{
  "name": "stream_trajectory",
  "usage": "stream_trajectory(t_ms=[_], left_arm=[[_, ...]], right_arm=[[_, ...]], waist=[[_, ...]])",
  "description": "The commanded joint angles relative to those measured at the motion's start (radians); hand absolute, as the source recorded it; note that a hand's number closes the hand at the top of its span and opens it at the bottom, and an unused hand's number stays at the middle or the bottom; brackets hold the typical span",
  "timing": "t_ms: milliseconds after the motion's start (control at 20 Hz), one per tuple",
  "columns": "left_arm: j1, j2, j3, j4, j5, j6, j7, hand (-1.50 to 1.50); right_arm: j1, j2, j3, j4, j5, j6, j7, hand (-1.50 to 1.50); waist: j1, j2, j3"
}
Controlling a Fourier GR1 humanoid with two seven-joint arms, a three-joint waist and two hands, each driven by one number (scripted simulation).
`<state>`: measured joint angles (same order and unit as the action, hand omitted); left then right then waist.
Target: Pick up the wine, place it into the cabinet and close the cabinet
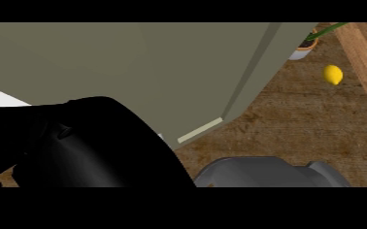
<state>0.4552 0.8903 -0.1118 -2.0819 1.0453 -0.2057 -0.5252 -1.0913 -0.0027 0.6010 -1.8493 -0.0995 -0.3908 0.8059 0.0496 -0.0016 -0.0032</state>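
Observation:
The grey-green cabinet [129, 63] fills the upper left of the head view, its big flat face turned toward me and its side panel [254, 63] slanting down to a pale bottom edge [201, 130]. No wine bottle shows anywhere. A grey forearm [265, 172] enters at the lower edge, right of the middle, and runs into a large black hand [93, 145] very close to the view, lying in front of the cabinet's lower left part. I take it for my right hand. Its shape is one dark mass. My left hand does not show.
A yellow lemon [332, 74] lies on the brown wooden counter [301, 121] at the right. Behind it, at the upper right, stands a small white pot with a green plant [304, 48]. A lighter wooden strip [355, 48] runs along the far right edge.

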Motion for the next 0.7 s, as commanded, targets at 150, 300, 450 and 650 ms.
stream_trajectory(t_ms=[150, 300, 450, 650], left_arm=[[0.040, 0.021, 0.098, 0.002, 0.071, -0.081, 0.023, 1.50], [0.037, 0.028, 0.122, 0.063, 0.079, -0.147, 0.030, 1.50], [0.044, 0.051, 0.170, 0.063, 0.125, -0.176, 0.064, 1.50], [0.047, 0.049, 0.215, 0.039, 0.154, -0.135, 0.087, 1.50]], right_arm=[[-0.144, 0.003, -0.050, 0.384, -0.052, -0.085, -0.208, 1.50], [-0.205, 0.003, -0.112, 0.540, -0.138, -0.041, -0.265, 1.50], [-0.247, 0.003, -0.122, 0.658, -0.147, -0.042, -0.304, 1.50], [-0.234, 0.003, -0.195, 0.844, -0.147, -0.001, -0.443, 1.50]], waist=[[0.013, 0.007, 0.001], [0.016, 0.011, 0.001], [0.008, 0.008, 0.001], [0.010, 0.012, 0.002]])
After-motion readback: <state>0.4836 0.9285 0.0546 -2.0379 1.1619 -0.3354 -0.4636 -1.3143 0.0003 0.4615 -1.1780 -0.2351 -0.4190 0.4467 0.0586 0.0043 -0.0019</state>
